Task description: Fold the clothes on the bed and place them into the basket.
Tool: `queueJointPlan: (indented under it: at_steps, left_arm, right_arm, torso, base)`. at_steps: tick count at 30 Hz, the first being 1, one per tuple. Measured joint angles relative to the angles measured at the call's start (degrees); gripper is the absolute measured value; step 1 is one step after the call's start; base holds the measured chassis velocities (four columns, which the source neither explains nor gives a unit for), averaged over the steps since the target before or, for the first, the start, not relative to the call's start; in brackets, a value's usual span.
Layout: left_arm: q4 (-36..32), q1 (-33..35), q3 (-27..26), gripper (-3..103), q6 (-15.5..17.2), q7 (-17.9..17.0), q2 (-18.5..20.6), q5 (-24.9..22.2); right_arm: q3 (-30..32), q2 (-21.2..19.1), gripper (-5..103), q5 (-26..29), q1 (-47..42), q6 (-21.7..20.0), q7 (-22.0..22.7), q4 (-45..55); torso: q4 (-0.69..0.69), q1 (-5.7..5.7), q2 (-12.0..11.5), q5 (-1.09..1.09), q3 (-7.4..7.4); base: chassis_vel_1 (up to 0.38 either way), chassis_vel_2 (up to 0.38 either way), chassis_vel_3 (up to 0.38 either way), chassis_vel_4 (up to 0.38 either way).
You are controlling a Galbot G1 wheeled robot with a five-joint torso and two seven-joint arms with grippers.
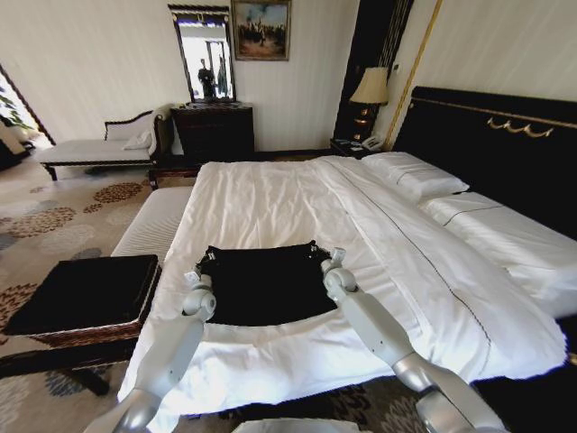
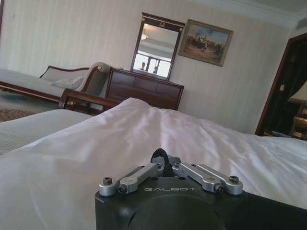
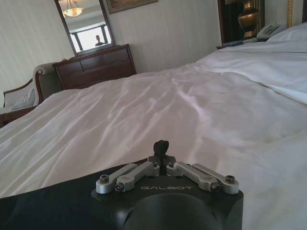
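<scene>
Both end effectors hold up the far corners of the black T-shirt (image 1: 266,284), its far edge stretched between them above the white duvet of the bed (image 1: 270,203) near its foot. In the head view the left end effector (image 1: 196,273) is seen at the shirt's far left corner and the right end effector (image 1: 332,259) at its far right corner. In each wrist view the fingers are drawn together to a narrow point: the left end effector (image 2: 160,156) and the right end effector (image 3: 161,146) both appear pinched shut on the cloth. The basket (image 1: 86,293), lined in black, stands on the bench at the robot's left, just beside the bed.

The shirt is judged to be light, limp and without stiffness, so it is likely to sag and drape when lifted. A hold at two corners of one edge is thought best, so that the edge can be kept taut. The duvet beneath is soft and could be pinched along with the shirt.
</scene>
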Motion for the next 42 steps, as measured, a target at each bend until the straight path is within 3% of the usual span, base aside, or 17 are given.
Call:
queueJointPlan:
  at_steps: [5, 9, 19, 28, 42]
  left_arm:
    - [-2.9, 4.0, -2.2, 2, -1.6, 1.3, -1.0, 2.4]
    - [-7.3, 10.1, -4.5, 2, -3.1, 3.0, -1.9, 5.5]
    - [-12.7, 19.6, -7.1, 2, -5.1, 5.0, -0.9, 8.4]
    - [-13.6, 22.5, -7.8, 2, -5.9, 5.4, -0.2, 9.7]
    - [-15.6, 26.7, -6.7, 2, -6.8, 5.4, 2.1, 12.6]
  right_arm:
    - [2.1, -0.1, 1, -2.9, -5.0, 1.9, -0.3, 3.8]
    - [3.4, -2.5, 1, -7.1, -11.9, 3.3, -0.8, 9.6]
    - [5.6, -5.3, 1, -10.5, -22.4, 4.1, -1.3, 19.2]
    - [6.9, -7.0, 1, -12.9, -30.5, 4.7, -1.7, 24.3]
    - [7.6, -8.0, 1, -13.4, -34.6, 4.7, -1.8, 27.5]
  torso:
    - [-0.02, 0.0, 0.0, 0.01, 0.0]
    - [-0.03, -0.01, 0.0, 0.0, -0.01]
    - [-0.01, -0.02, 0.0, 0.0, -0.01]
    - [-0.03, -0.01, 0.0, 0.0, 0.0]
    - [-0.01, 0.0, 0.0, 0.0, 0.01]
  base:
    - [0.0, 0.0, 0.0, 0.0]
    - [0.0, 0.0, 0.0, 0.0]
    - [0.0, 0.0, 0.0, 0.0]
    - [0.0, 0.0, 0.0, 0.0]
    - [0.0, 0.0, 0.0, 0.0]
